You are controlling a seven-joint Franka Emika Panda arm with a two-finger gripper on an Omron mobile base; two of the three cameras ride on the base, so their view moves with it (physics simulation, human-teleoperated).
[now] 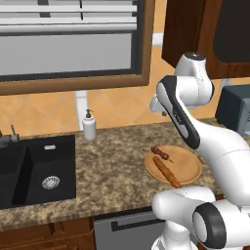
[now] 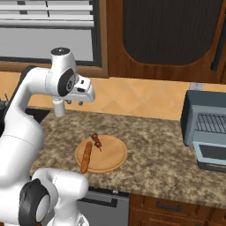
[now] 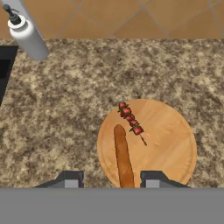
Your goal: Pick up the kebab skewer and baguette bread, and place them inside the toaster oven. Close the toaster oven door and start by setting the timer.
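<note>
Wooden plate (image 3: 175, 144) carries skewer (image 3: 130, 120) at 11 o'clock, bread (image 3: 123, 157) at 8 o'clock | gripper (image 3: 109, 179) hovers above, fingers apart, nothing held | oven (image 2: 207, 128) well apart, door down | risk: skewer thin, just beside bread, fingers may nudge both.

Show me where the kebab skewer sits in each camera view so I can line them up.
Left base view: kebab skewer at the plate's far left edge, right of centre.
Right base view: kebab skewer on the plate's far part, left of centre.
Hand view: kebab skewer upper left on the plate.
Shared landmark: round wooden plate.
</note>
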